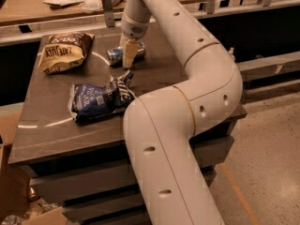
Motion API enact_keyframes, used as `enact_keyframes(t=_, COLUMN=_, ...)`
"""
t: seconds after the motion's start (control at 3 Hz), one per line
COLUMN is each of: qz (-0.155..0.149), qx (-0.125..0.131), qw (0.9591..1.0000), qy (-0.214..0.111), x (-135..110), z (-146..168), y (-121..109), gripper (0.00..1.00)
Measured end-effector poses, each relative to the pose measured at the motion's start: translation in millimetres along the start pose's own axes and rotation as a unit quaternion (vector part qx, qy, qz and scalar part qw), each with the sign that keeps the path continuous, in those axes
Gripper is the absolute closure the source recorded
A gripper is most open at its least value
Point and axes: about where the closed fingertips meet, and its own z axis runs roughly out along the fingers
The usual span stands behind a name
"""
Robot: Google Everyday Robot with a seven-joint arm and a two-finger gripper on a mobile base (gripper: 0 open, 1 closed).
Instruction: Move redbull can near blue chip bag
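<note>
Dark brown counter (51,125) fills the middle of the scene, with a pale wooden worktop and a metal railing behind it on the far side and a speckled floor to the right. A thick white robot arm (187,107) rises from the near edge, bends at the right and reaches back to the far-middle part of the counter. On the floor at the near left stands a cardboard box (10,186); what it contains is too unclear to name.

Next in size, the blue chip bag (96,100) lies crumpled on the near-left part of the counter. A brown-and-tan chip bag (63,50) lies at the far left, well apart from the blue one.

The hand (129,55) points down at the end of the arm, right over the redbull can (114,55). Whether the hand is open, closed or gripping the can cannot be told.

The can lies on its side, its long axis running left to right, with one end showing on each side of the hand. It sits on the far side of the blue bag and slightly right, with a strip of bare counter between them. The move probably calls for bringing the can nearer and a little left.
</note>
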Motion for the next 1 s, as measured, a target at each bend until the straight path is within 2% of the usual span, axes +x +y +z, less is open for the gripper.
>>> enact_keyframes(t=0.33, qz=-0.001, qx=-0.005, qw=1.0000, qy=-0.004, x=-1, z=-3, y=5, gripper=0.60)
enact_keyframes(t=0.67, qz=0.012, qx=-0.005, qw=0.9997, qy=-0.021, x=-4, z=-22, y=16, gripper=0.82)
enact_keyframes(t=1.0, qz=0.047, qx=-0.021, qw=0.9976, qy=-0.046, x=-15, z=-43, y=48, gripper=1.00)
